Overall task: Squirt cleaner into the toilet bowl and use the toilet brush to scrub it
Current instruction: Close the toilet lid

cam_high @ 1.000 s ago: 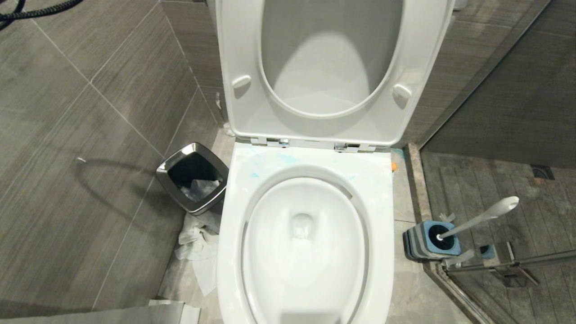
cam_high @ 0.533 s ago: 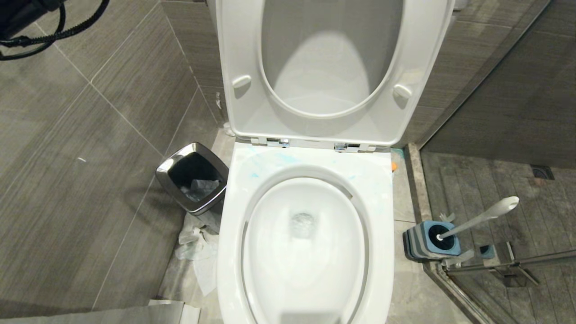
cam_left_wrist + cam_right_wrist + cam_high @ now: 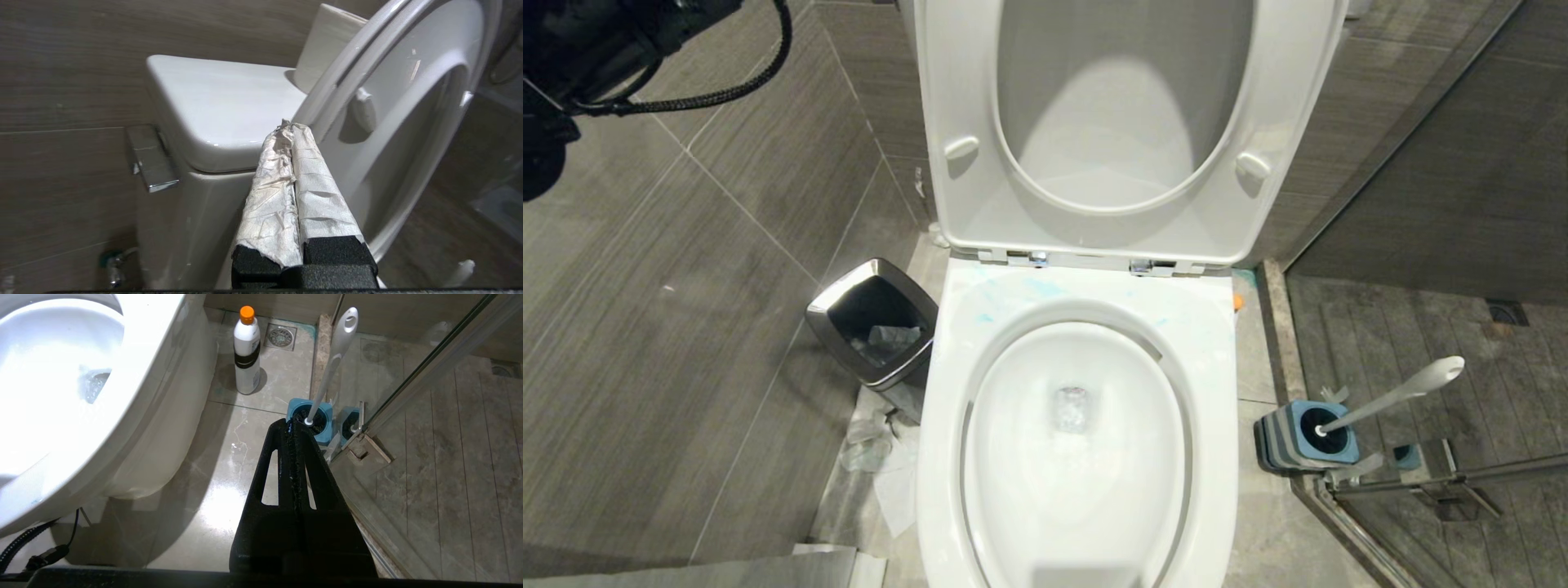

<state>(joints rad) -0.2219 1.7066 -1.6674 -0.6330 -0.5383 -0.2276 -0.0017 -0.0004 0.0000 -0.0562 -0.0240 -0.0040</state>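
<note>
Access clearances around the toilet bowl [image 3: 1086, 343]

Bowl opening is unobstructed from above; the raised seat and lid [image 3: 1094, 122] stand behind its rear edge. Left side: bin [image 3: 872, 321] and crumpled paper [image 3: 882, 457] occupy the floor against the wall. Right side: brush holder [image 3: 1305, 437], slanting toilet brush [image 3: 1401, 394], cleaner bottle [image 3: 246, 351] and glass partition [image 3: 429, 367] narrow the passage.

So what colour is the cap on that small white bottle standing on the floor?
Orange. The small white bottle's cap shows best in the right wrist view.

toilet bowl [image 3: 1217, 343] open, toilet brush [image 3: 1388, 398] in holder
</note>
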